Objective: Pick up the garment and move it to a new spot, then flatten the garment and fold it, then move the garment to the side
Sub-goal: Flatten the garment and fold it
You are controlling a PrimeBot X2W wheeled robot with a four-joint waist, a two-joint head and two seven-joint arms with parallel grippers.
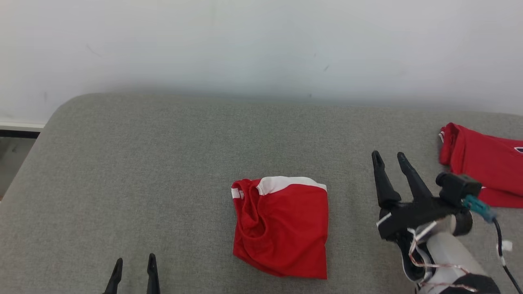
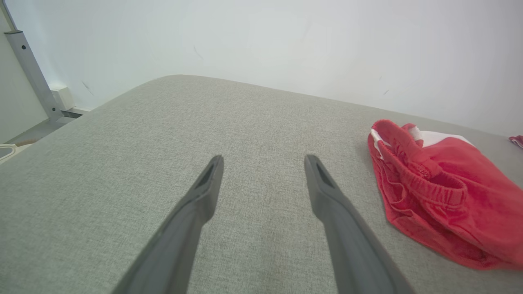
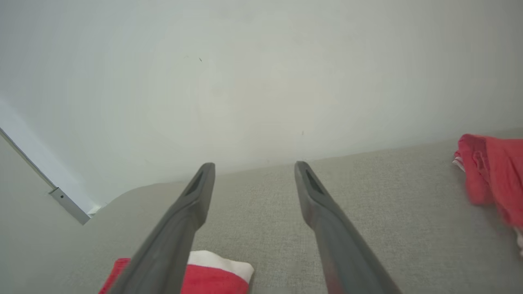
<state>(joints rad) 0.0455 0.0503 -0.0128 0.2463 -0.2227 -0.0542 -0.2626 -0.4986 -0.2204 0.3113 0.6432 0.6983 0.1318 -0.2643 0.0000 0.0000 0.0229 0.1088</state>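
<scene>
Clearly, garment (image 1: 282, 228) lies between left fingers (image 1: 152, 271) and right fingers (image 1: 382, 179), untouched.

The folded fabric garment (image 1: 282, 228) is solid red with a white band, on a plain grey woven cushion (image 1: 143, 163).

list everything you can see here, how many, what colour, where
garment: 1, red with a white band, middle of the pad
other garment: 1, red, right edge of the pad
pad: 1, grey fabric, under both garments
wall: 1, white, behind the pad
post: 1, grey metal, against the wall past the pad's left end
left pincer: 1, dark, open, low left over bare pad
right pincer: 1, dark, open, between the two garments, touching neither
</scene>
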